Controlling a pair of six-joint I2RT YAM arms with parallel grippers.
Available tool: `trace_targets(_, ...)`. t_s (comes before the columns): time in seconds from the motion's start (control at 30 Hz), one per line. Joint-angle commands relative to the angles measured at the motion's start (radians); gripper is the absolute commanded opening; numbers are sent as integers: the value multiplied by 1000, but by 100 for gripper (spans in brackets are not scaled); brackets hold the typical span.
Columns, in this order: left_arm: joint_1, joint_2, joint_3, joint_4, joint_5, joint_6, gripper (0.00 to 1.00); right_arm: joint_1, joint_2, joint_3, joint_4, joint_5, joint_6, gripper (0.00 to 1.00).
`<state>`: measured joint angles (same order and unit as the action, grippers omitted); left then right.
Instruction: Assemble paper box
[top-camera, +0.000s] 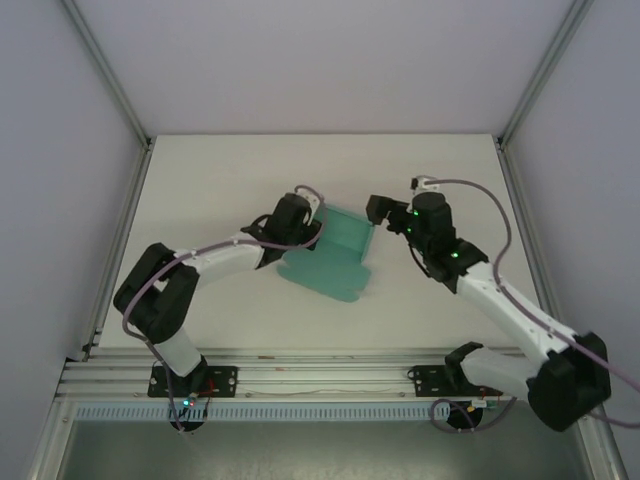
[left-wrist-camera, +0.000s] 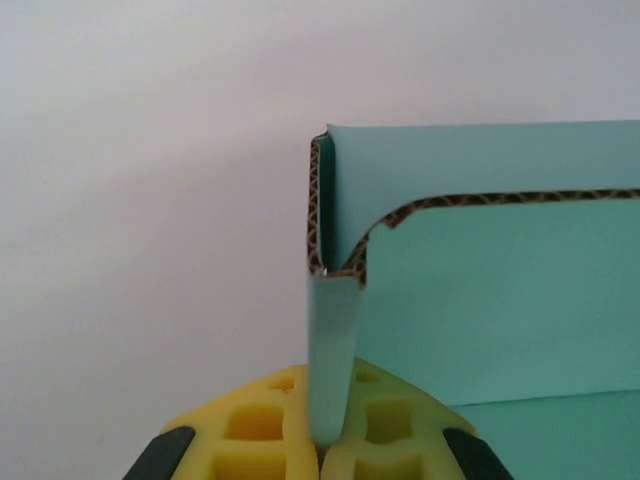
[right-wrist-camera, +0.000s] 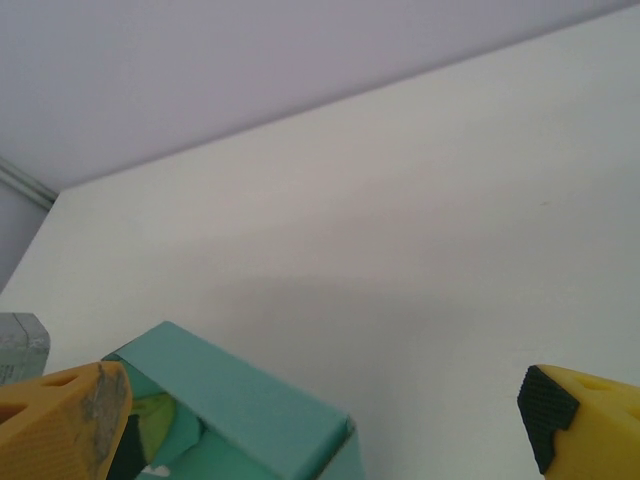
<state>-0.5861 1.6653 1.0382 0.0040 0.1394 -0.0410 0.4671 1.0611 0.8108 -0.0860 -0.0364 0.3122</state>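
an upright wall of the paper box is being pinched by the left gripper, the right gripper being held agape, empty, beside it.

The white tabletop is flat and plain. The green paper box is held up above it, near the middle. Its flat part spreads toward 7 o'clock, and one wall stands up on its 1 o'clock side.
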Motion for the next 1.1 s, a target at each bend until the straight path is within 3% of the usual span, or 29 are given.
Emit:
trace_targets(0.0,2,-24,123,-403,239,339,0,-23,-95,-46,-140,50,-31,100)
trace_targets(0.1,-13,10,201,-588,174,385,0,-46,-144,-81,-184,37,-35,100)
trace_targets(0.3,-47,94,288,-727,52,389,0,-86,-145,-112,-220,29,-45,100)
trace_targets(0.8,-161,519,516,-785,-364,333,0,-144,-107,-118,-194,6,-36,100)
trace_targets(1.07,-170,620,472,-698,-464,282,0,-150,-116,-114,-191,7,-39,100)
